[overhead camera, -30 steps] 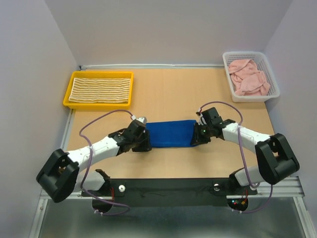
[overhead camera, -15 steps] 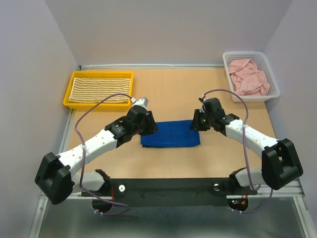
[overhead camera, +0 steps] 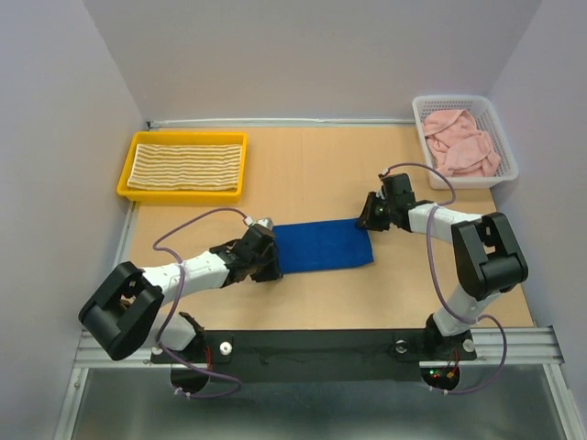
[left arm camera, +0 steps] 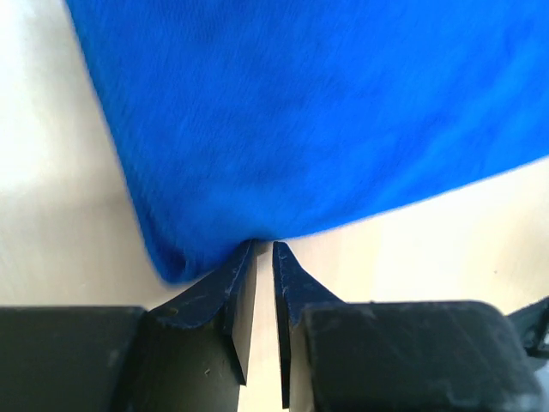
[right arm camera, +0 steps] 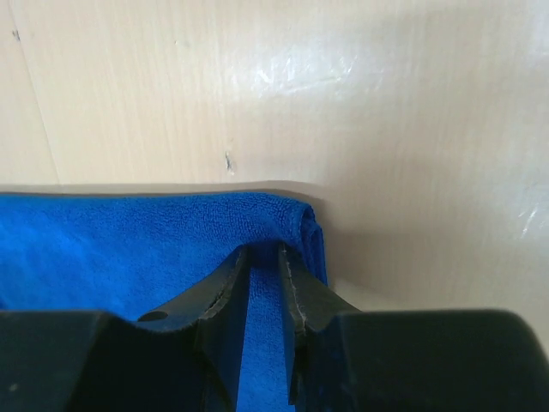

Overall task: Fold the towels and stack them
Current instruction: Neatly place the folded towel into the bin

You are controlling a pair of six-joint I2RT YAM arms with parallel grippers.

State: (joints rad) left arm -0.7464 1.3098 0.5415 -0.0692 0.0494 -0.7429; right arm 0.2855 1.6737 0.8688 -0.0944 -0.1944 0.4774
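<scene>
Top view: blue towel (overhead camera: 321, 246) lies flat on the bench (overhead camera: 312, 174), a folded strip around mid-bench, slightly slanted. Left tool (overhead camera: 266, 261) at its left end, right tool (overhead camera: 369, 218) at its far right corner. Striped towel (overhead camera: 183, 165) folded flat in the yellow tray (overhead camera: 183, 192), far left. Pink towel (overhead camera: 463, 147) crumpled in the white basket (overhead camera: 424, 137), far right corner. Both well apart from the blue towel.

Left wrist view: left tool (left arm camera: 263, 247) narrow, only a thin slit between the jaws, tips nipping the edge of the blue towel (left arm camera: 326, 112) near a rounded corner. Bench (left arm camera: 51, 215) bare on both sides.

Right wrist view: right tool (right arm camera: 264, 251) narrow, slightly open over the blue towel (right arm camera: 103, 249) just beside its folded end, cloth showing between the jaws. Towel edge straight, layers doubled at the fold. Bench (right arm camera: 257, 94) beyond.
</scene>
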